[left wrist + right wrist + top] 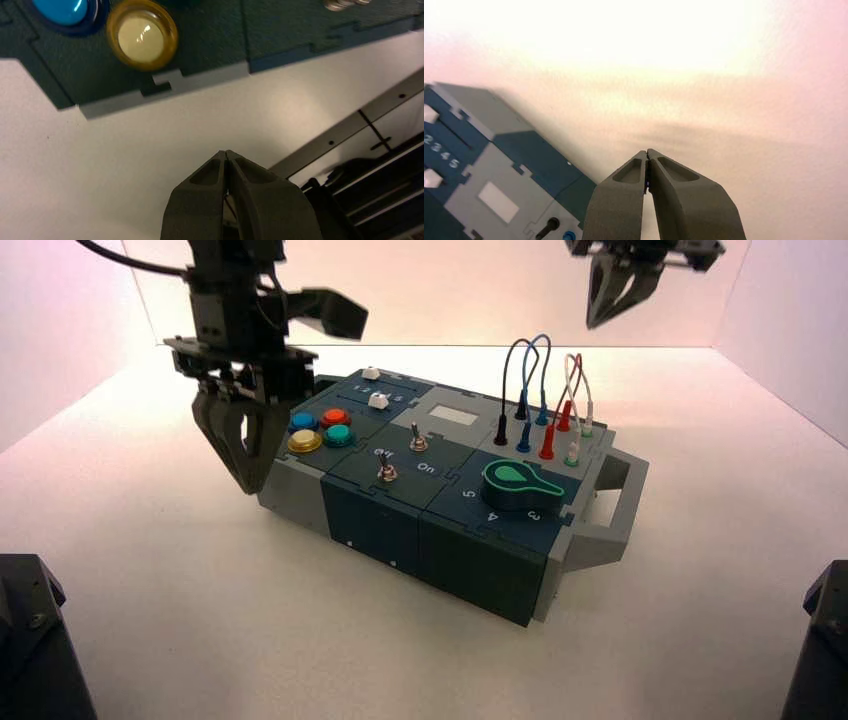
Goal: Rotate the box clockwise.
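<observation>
White tabletop and pale walls surround our workspace. On it sits the large flat dark-blue and grey box, turned at an angle, its grey end handle pointing to our right. Our left gripper hangs at the box's left end — fingertips pressed together, holding nothing — just beside the round yellow button. Our right gripper, likewise closed and empty, hovers high behind the looped plug wires.

Box slider scale: "2 3 4 5", first digit possibly cut.
</observation>
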